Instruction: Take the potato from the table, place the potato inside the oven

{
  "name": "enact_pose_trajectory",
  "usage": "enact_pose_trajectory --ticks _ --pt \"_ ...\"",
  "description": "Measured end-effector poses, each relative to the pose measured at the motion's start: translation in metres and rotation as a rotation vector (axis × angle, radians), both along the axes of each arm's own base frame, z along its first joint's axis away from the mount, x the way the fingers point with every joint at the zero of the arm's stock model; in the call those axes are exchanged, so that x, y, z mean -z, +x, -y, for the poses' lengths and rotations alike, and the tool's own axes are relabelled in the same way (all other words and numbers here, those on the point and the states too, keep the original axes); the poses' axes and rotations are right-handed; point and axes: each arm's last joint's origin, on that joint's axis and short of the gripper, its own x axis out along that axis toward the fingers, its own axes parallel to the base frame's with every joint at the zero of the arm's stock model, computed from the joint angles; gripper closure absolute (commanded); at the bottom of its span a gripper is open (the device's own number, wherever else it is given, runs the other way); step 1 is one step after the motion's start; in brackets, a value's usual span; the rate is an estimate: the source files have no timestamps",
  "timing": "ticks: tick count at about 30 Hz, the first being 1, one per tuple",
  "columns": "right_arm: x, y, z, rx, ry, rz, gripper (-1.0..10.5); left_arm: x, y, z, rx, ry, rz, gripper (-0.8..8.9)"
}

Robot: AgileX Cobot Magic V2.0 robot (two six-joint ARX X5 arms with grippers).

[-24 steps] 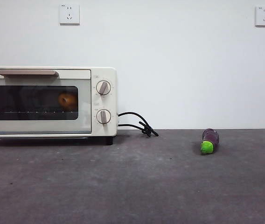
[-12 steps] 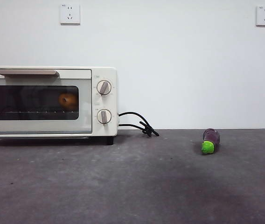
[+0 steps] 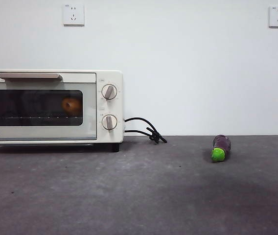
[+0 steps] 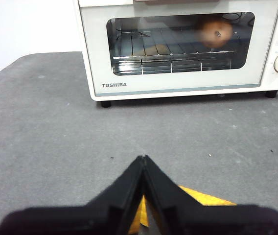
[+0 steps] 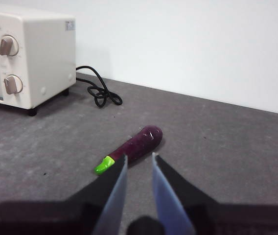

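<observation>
The orange-tan potato (image 3: 71, 105) lies on the rack inside the cream-white Toshiba oven (image 3: 108, 78), behind its closed dark glass door; the left wrist view shows the potato (image 4: 216, 32) through the glass too. My left gripper (image 4: 143, 159) hovers above the grey table (image 4: 56, 142) in front of the oven (image 4: 178, 83), shut with nothing in it. My right gripper (image 5: 139, 157) is mostly shut and empty, just short of the purple eggplant (image 5: 138, 142). Neither gripper shows in the front view.
The small purple eggplant (image 3: 220, 147) with its green cap lies on the table (image 3: 144, 196) at the right. The oven's black cord (image 3: 146, 130) is coiled beside the oven by the wall. Two wall sockets sit high on the white wall.
</observation>
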Motion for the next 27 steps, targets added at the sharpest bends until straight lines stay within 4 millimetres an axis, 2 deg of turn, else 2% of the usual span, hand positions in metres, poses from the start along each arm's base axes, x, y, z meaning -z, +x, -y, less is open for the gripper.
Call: enact_pose_trajectory --ticks 3,14,27 --pt "0.01 -0.004 0.002 0.024 0.015 0.018 8.5 0.0 0.0 0.0 0.0 0.0 0.0 8.18" --pt "0.029 -0.014 0.014 0.186 0.075 -0.153 8.5 0.0 0.0 0.0 0.0 0.0 0.0 8.18" --pt "0.029 -0.014 0.016 0.247 0.1 -0.157 8.5 0.0 0.0 0.0 0.0 -0.001 -0.006 8.18"
